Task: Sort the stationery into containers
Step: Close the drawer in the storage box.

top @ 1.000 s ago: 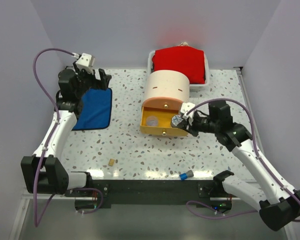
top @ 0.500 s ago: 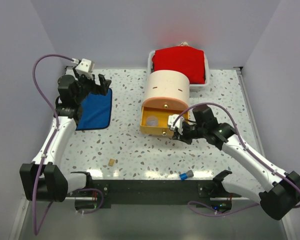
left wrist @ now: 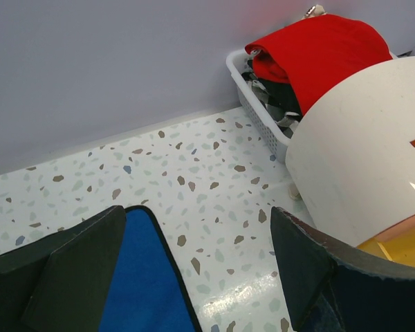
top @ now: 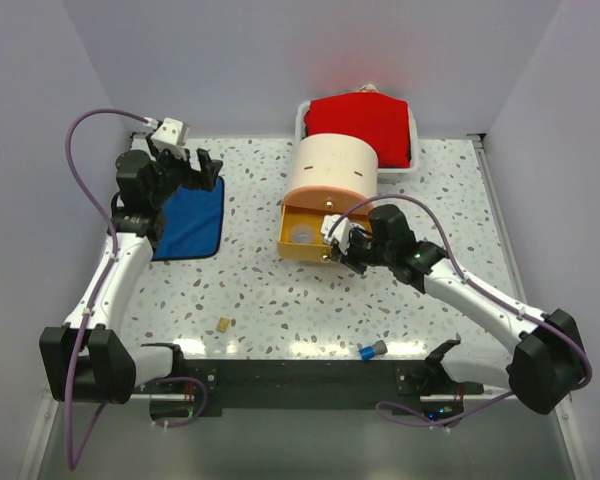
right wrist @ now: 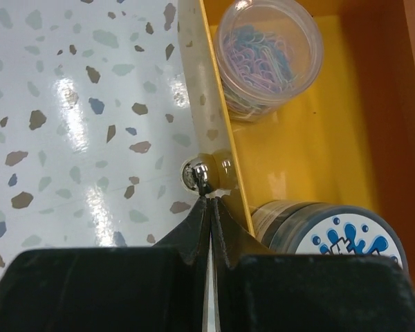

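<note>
**Push the drawer in square**

Your right claw [right wrist: 209, 205] is closed on nothing, its tips butted against the gold knob [right wrist: 196, 174] of the open yellow drawer [right wrist: 311, 152]. The drawer holds a clear cup of paper clips [right wrist: 270, 55] and a round tub [right wrist: 342, 238]. This looks like closing it, so press straight along its slide and stay centred on the knob, or the tips may skid off. Your left claw [left wrist: 197, 270] hangs open above the blue cloth [left wrist: 135, 290].

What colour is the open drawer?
The drawer is yellow-orange, clearest in the right wrist view.
</note>
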